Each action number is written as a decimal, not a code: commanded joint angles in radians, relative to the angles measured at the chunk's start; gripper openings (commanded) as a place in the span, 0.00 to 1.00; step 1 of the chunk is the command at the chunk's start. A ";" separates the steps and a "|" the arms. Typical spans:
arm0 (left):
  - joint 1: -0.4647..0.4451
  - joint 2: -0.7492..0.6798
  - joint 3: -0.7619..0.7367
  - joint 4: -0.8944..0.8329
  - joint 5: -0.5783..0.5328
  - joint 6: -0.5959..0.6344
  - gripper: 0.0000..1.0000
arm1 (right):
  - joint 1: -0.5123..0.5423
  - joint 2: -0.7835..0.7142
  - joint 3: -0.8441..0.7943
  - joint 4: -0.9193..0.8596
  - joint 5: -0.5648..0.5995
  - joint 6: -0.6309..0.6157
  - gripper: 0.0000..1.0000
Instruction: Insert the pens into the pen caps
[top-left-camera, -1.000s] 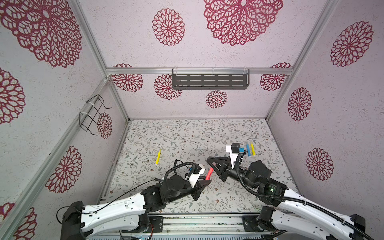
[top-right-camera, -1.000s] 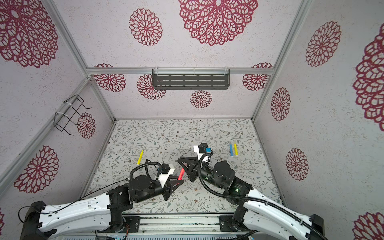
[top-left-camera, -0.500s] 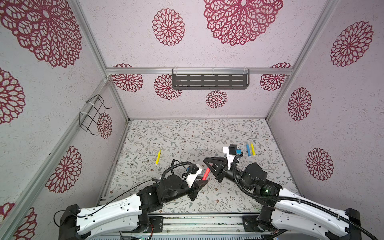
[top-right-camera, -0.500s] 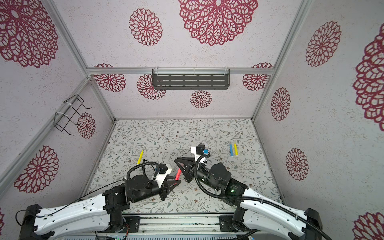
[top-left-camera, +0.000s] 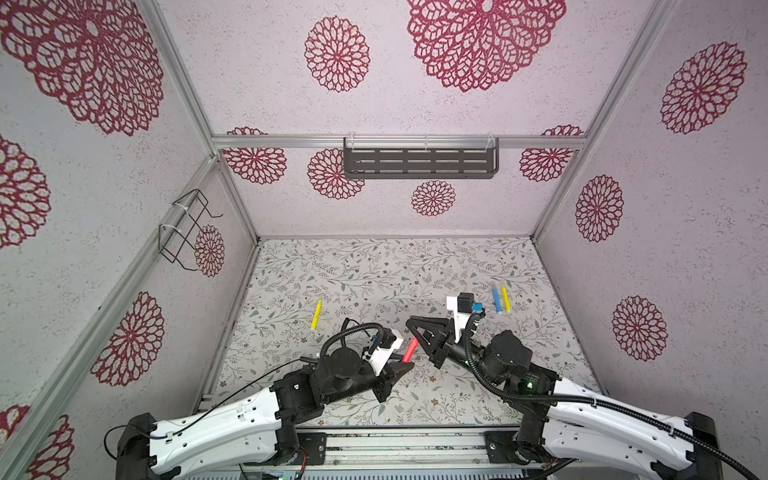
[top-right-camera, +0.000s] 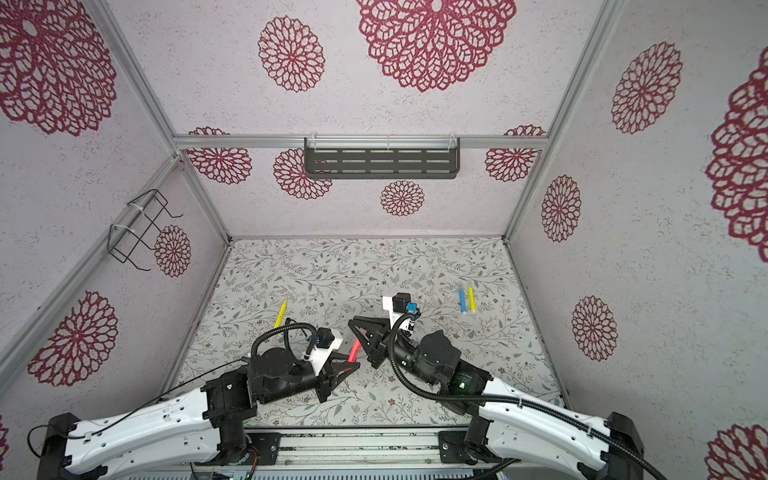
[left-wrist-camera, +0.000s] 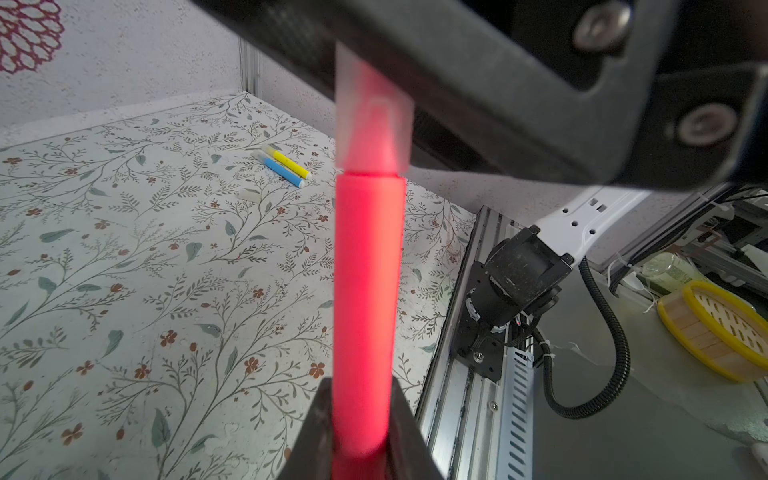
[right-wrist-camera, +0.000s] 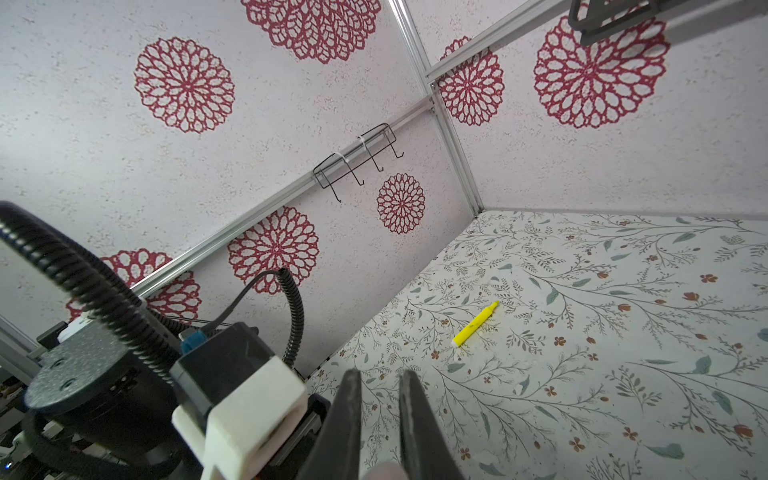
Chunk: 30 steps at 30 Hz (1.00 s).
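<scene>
The left gripper (top-left-camera: 402, 365) is pinched on the lower end of a red-pink pen (left-wrist-camera: 365, 291), a smooth, round, bright barrel held above the floral table (top-left-camera: 374, 266) and slanting up toward the right gripper (top-left-camera: 417, 338). That gripper is pressed onto a clear cap (left-wrist-camera: 372, 112); the pen's tapered tip shows through it, the rim just at the barrel's shoulder. Farther out, a lone yellow pen (top-left-camera: 316, 314) lies to the left. A blue pen (top-left-camera: 496, 300) and a second yellow pen (top-left-camera: 505, 299) lie side by side at far right.
</scene>
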 joint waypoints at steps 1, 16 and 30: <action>0.050 -0.055 0.136 0.379 -0.086 -0.003 0.00 | 0.082 0.065 -0.087 -0.277 -0.174 0.044 0.00; 0.084 -0.069 0.141 0.420 -0.070 -0.014 0.00 | 0.130 0.077 -0.152 -0.224 -0.157 0.096 0.00; 0.130 -0.062 0.136 0.492 -0.065 -0.035 0.00 | 0.162 0.114 -0.174 -0.207 -0.125 0.124 0.00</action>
